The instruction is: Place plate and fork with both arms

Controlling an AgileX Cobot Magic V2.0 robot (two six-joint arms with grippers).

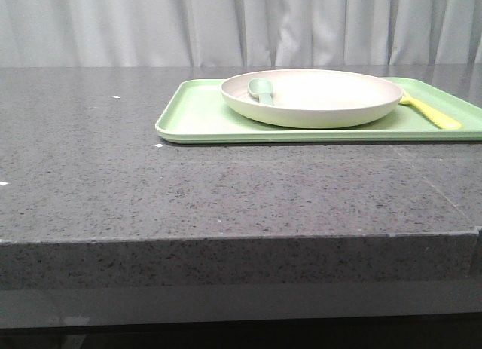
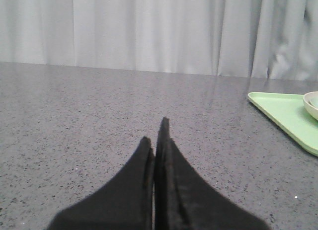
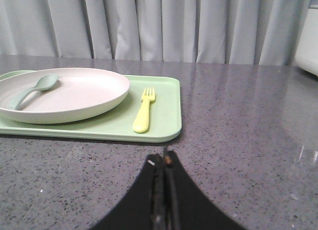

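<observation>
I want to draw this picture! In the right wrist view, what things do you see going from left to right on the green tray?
Spoon lying in the plate → yellow fork on the bare green tray.

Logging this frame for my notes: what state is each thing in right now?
Plate: upright on the tray, spoon inside.
Spoon: lying in the plate.
Fork: flat on the tray beside the plate, not held.
Tray: flat on the table.
Left gripper: shut, empty.
Right gripper: shut, empty.
</observation>
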